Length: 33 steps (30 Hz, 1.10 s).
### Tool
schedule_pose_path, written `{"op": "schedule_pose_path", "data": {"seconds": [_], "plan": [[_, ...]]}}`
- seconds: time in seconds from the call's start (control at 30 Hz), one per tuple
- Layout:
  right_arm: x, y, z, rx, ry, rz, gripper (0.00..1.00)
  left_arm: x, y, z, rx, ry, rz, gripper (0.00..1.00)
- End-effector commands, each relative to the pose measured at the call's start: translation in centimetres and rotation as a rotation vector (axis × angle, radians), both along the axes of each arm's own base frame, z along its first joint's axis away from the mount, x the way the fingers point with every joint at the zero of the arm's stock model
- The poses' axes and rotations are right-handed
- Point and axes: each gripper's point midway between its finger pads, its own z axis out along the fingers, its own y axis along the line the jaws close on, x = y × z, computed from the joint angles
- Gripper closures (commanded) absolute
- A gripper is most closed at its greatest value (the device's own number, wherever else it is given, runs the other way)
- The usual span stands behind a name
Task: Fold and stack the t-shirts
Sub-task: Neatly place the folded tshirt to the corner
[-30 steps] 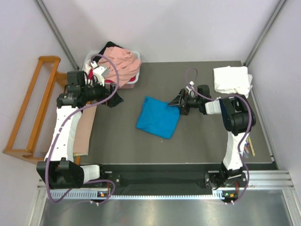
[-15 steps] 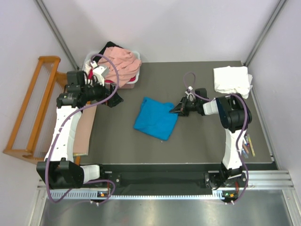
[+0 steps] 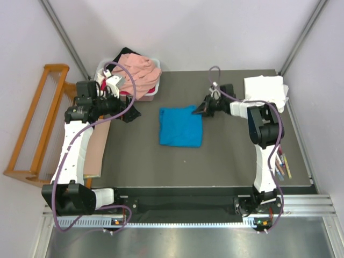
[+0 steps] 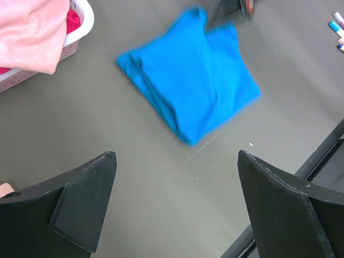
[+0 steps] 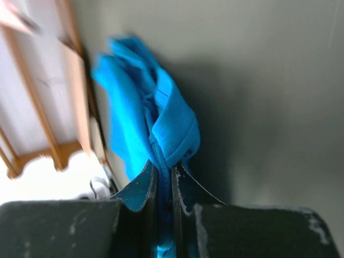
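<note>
The right hand [image 3: 200, 110] is clamped tight on the far right corner of the blue t-shirt [image 3: 180, 127], which lies folded mid-tabletop [image 3: 231, 156]. The left hand [image 3: 130, 114] hovers wide open, empty.

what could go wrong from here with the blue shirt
1. The right pincer is shut on just one bunched corner of the blue t-shirt; pulling by that corner could drag the folds open.
2. The left pincer hangs open near the tub, away from the shirt, so nothing pins the other side and the cloth may slide or bunch.
</note>
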Motion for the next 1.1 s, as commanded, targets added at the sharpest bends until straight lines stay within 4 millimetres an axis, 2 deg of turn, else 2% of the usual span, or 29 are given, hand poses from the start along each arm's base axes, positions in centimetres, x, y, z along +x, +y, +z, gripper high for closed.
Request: {"op": "schedule_pose_path", "data": {"seconds": [0.0,0.03,0.07,0.1,0.13,0.17,0.2,0.23,0.27,0.3,0.43,0.47,0.5,0.57,0.67,0.77,0.83,0.87,0.93,1.03,1.07], "plan": [[10.1,-5.8,6.2,0.052,-0.190,-0.165,1.00,-0.3,0.1,2.4,0.013,-0.072,-0.002,0.01],[11.3,-6.7,6.9,0.059,-0.210,-0.187,1.00,-0.5,0.1,2.4,0.018,-0.068,-0.001,0.01],[12.7,-8.9,6.9,0.055,-0.213,-0.229,1.00,-0.5,0.4,2.3,0.028,-0.069,0.008,0.01],[14.4,-9.8,9.2,0.064,-0.263,-0.247,1.00,-0.5,0.5,2.1,0.039,-0.067,0.012,0.01],[15.1,-10.3,10.0,0.072,-0.276,-0.253,1.00,-0.6,0.7,2.1,0.045,-0.069,0.022,0.01],[16.3,-13.4,10.7,0.077,-0.297,-0.303,1.00,-0.5,0.8,2.0,0.052,-0.070,0.031,0.01],[17.1,-14.4,12.6,0.094,-0.326,-0.327,1.00,-0.6,0.9,1.7,0.054,-0.066,0.034,0.01],[17.4,-15.5,13.4,0.100,-0.343,-0.349,1.00,-0.7,0.9,1.6,0.054,-0.066,0.034,0.01],[17.9,-17.7,15.2,0.109,-0.388,-0.391,1.00,-0.7,0.8,1.4,0.051,-0.059,0.033,0.01],[18.1,-18.9,15.9,0.104,-0.405,-0.425,1.00,-0.7,0.8,1.3,0.048,-0.057,0.029,0.01],[17.7,-25.5,18.1,0.081,-0.485,-0.602,1.00,-0.6,0.6,0.8,0.034,-0.037,0.024,0.01],[16.5,-27.5,17.7,0.091,-0.459,-0.661,1.00,-0.6,0.6,0.9,0.033,-0.041,0.025,0.01],[16.3,-28.9,18.5,0.084,-0.512,-0.712,1.00,-0.6,0.5,0.8,0.029,-0.037,0.024,0.01],[14.2,-31.6,17.8,0.069,-0.512,-0.800,1.00,-0.5,0.5,0.7,0.023,-0.033,0.026,0.01],[13.3,-33.8,17.7,0.055,-0.527,-0.850,1.00,-0.5,0.2,0.2,0.006,-0.017,0.015,0.01],[14.0,-34.4,18.0,0.067,-0.522,-0.838,1.00,-0.4,0.1,0.3,0.000,-0.016,0.014,0.01],[14.9,-33.6,18.7,0.104,-0.524,-0.775,1.00,-0.4,0.1,0.4,-0.005,-0.017,0.010,0.01],[16.5,-33.0,19.4,0.134,-0.510,-0.738,1.00,-0.5,-0.1,0.5,-0.009,-0.015,0.008,0.01],[17.7,-32.0,20.3,0.147,-0.509,-0.670,1.00,-0.4,0.0,0.4,-0.012,-0.011,0.012,0.01],[19.2,-32.5,23.4,0.099,-0.591,-0.669,1.00,-0.5,-0.1,0.3,-0.014,-0.004,0.012,0.01],[19.2,-33.3,25.8,0.114,-0.653,-0.684,1.00,-0.5,0.0,0.2,-0.013,-0.003,0.012,0.01]]}}
